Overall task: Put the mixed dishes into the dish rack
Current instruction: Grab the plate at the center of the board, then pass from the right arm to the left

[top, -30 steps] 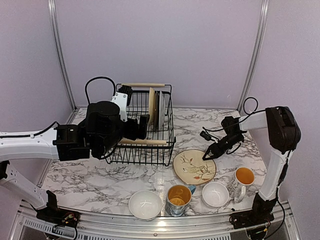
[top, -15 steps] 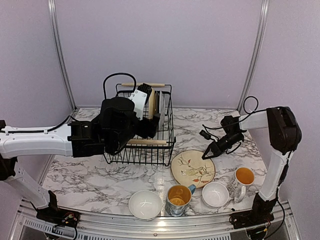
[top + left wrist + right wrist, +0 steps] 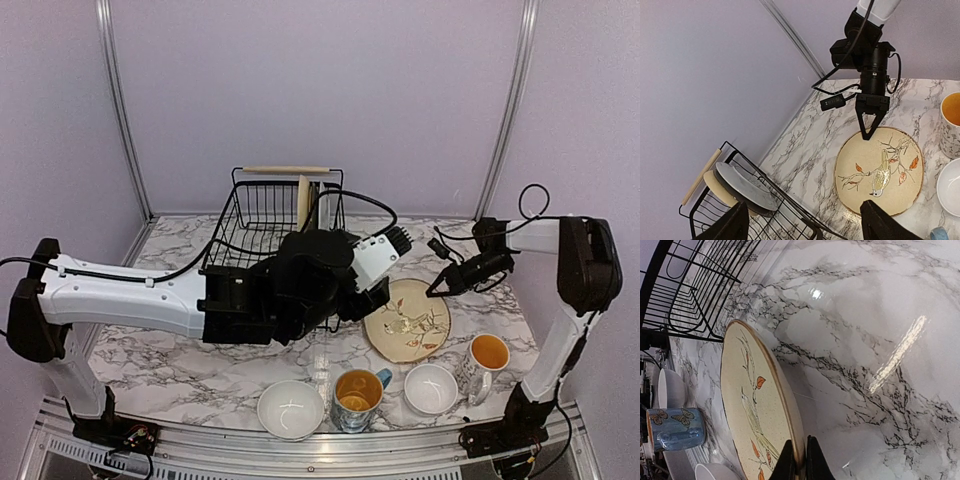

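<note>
Within the right hand (image 3: 800, 452) sits the bird plate (image 3: 755, 410), rim pinched.

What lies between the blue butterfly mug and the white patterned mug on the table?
A small white bowl sits between the blue butterfly mug and the white patterned mug; the top external view shows it.

Right of rack (image 3: 262, 212), bird plate (image 3: 410, 325); bowls (image 3: 290, 408) nearer

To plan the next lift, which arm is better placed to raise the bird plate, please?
Right, probably: the right gripper pinches the bird plate's rim, while the left gripper hangs open, short of it.
</note>
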Motion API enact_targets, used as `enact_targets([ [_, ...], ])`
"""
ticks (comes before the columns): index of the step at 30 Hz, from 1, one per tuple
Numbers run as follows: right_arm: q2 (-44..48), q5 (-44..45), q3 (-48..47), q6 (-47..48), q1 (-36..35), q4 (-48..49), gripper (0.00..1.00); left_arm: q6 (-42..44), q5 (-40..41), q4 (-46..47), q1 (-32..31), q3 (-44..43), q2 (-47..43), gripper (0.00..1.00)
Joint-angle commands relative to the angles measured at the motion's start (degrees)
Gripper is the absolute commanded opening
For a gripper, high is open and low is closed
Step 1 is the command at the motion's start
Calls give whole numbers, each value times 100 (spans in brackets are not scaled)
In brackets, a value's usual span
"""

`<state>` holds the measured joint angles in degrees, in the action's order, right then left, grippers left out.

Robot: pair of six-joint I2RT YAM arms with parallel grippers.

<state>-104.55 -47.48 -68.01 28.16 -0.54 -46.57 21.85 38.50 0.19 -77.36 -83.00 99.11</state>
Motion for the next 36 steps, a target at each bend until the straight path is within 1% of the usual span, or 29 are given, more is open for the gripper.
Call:
enact_targets([
  [1,439,-401,-322,-30,-16,-64,0,1079,4,-477,-278,-787,699,79],
  [2,503,-420,-337,-63,161,-69,0,1168,4,-582,-331,-910,846,79],
  [6,686,-736,-484,-96,448,-288,0,1433,91,-888,-476,-1260,1295,75],
  [10,859,-1037,-725,3,691,-662,0,1567,52,-953,-533,-1324,1475,72],
  [16,1082,-1480,-808,115,704,-1171,0,1914,-193,-972,-558,-1345,1632,70],
  [19,1124,-1726,-837,240,704,-1532,0,2019,-319,-1177,-555,-1490,1785,68],
  [23,1243,-2050,-885,580,704,-2180,0,2006,-512,-1404,-576,-1681,1998,64],
  [27,1304,-2335,-924,917,704,-2674,0,2087,-532,-1476,-608,-1821,2181,62],
  [33,1328,-2443,-882,970,709,-2734,0,2140,-569,-1753,-605,-2107,2431,62],
  [36,1339,-2538,-888,1010,704,-2777,0,2173,-317,-1766,-605,-2240,2636,59],
])
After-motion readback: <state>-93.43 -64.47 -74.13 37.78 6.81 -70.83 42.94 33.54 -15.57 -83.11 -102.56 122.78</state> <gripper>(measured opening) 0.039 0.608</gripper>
